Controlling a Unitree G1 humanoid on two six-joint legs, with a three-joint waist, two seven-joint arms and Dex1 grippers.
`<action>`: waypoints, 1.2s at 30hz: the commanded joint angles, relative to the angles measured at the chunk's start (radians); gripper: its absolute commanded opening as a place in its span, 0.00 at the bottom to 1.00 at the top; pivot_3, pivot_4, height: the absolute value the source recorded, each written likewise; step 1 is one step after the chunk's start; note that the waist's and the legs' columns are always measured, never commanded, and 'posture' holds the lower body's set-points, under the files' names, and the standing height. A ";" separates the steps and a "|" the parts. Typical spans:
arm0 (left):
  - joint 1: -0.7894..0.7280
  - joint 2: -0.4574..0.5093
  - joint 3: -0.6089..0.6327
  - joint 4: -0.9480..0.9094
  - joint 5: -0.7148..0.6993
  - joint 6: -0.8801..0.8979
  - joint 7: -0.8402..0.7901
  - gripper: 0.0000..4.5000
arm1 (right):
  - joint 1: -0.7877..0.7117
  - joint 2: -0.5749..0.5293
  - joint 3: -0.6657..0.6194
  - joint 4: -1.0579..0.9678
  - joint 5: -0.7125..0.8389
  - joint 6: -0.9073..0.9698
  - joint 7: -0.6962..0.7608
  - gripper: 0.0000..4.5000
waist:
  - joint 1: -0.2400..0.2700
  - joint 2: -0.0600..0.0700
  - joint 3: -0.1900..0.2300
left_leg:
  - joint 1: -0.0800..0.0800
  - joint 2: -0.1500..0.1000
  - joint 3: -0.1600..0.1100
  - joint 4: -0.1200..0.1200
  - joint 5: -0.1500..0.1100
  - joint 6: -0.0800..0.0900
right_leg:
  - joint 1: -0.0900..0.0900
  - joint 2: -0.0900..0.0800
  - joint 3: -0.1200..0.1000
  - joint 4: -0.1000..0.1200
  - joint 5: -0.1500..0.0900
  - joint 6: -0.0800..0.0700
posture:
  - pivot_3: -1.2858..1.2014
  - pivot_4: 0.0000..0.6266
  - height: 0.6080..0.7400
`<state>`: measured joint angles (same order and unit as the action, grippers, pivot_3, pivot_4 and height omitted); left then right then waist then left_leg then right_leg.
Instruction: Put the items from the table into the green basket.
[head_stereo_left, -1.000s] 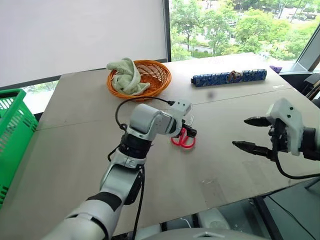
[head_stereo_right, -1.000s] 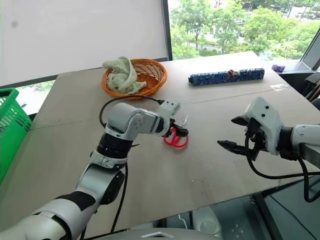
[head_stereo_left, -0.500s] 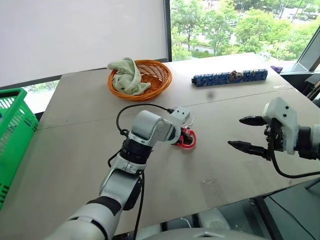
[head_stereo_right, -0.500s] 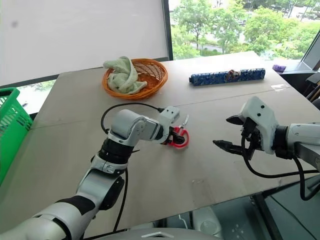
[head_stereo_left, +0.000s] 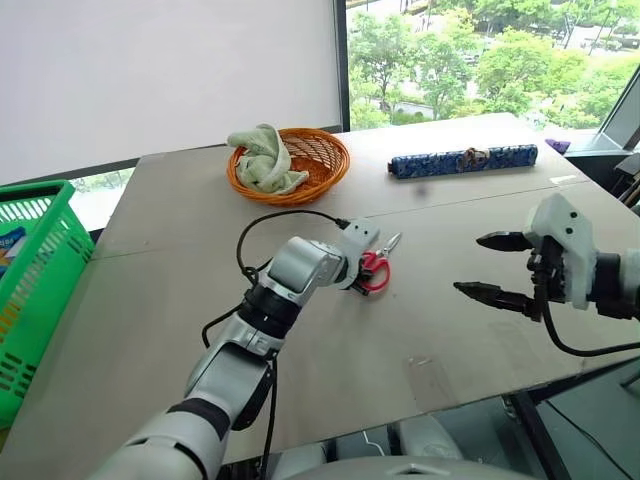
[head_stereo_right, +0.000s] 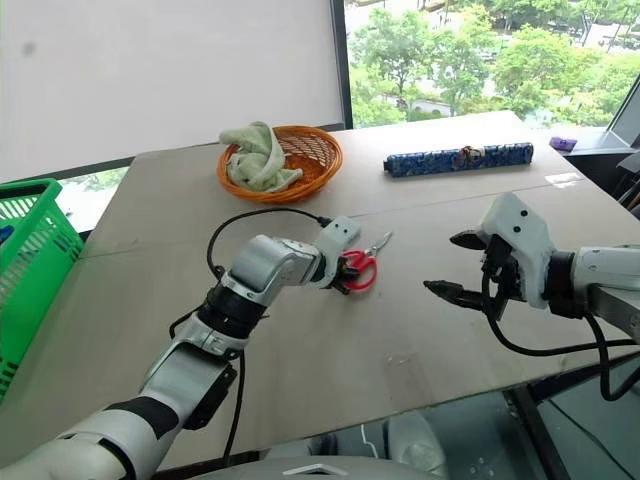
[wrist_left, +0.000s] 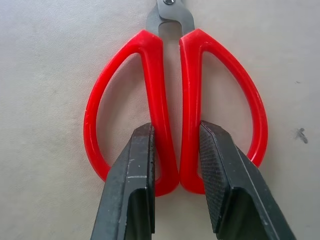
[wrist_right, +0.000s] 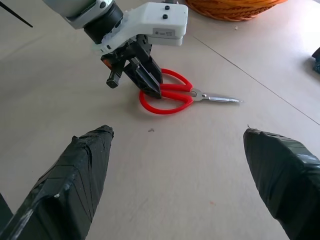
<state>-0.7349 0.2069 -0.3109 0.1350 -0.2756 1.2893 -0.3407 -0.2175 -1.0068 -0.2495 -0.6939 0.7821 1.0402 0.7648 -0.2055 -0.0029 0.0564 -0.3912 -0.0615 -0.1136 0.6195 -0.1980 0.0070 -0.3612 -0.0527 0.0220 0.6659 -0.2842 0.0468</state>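
Red-handled scissors (head_stereo_left: 378, 266) lie flat on the grey-beige table (head_stereo_left: 170, 300) near its middle, blades pointing toward the far side. My left gripper (wrist_left: 175, 132) is down on them, shut on the two inner bars of the red handles (wrist_left: 162, 105). The right wrist view also has the scissors (wrist_right: 172, 95) pinched by that gripper. To the right, my right gripper (head_stereo_left: 472, 264) hovers above the table, open and holding nothing. At the far left edge stands the green basket (head_stereo_left: 45, 275), with a bit of a printed package inside it.
A round orange wicker basket (head_stereo_left: 310, 160) holding a pale green cloth (head_stereo_left: 262, 158) sits at the back. A long dark blue patterned box (head_stereo_left: 462, 160) lies at the back right. A seam between panels crosses the table behind the scissors.
My left gripper sank onto the scissors' handles and went from open to shut on them. The whole picture shifted a little. The right arm stayed put.
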 joint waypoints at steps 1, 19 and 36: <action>0.035 0.026 0.128 -0.072 -0.066 0.034 -0.051 0.15 | -0.024 0.007 0.001 -0.024 0.018 -0.031 0.000 1.00 | 0.000 0.002 -0.001 | -0.003 0.000 -0.001 0.000 0.000 0.000 | -0.002 0.000 -0.001 -0.001 0.002 0.003 | 0.39 0.04 1.00; 0.498 0.317 0.555 -0.766 -0.248 0.026 -0.109 0.15 | -0.331 0.159 0.361 0.214 -0.128 -0.241 0.167 1.00 | 0.122 0.002 -0.001 | -0.021 0.000 -0.004 0.004 0.001 0.009 | -0.018 0.002 -0.002 -0.001 0.005 -0.001 | 0.52 0.00 1.00; 0.551 0.401 0.683 -0.401 -0.077 -0.179 0.015 0.15 | -0.399 0.254 0.422 0.259 -0.183 -0.265 0.226 1.00 | 0.274 -0.001 -0.003 | -0.022 0.001 -0.005 0.008 0.001 0.006 | -0.019 0.003 -0.005 -0.001 0.005 -0.007 | 0.54 0.00 1.00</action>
<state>-0.1408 0.5838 0.3778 -0.2975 -0.3630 1.1643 -0.3064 -0.5937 -0.7505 0.1864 -0.4134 0.5971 0.7800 0.9935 0.0681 -0.0036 0.0534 -0.4131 -0.0610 -0.1184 0.6276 -0.1979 0.0120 -0.3796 -0.0498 0.0167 0.6649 -0.2785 0.0387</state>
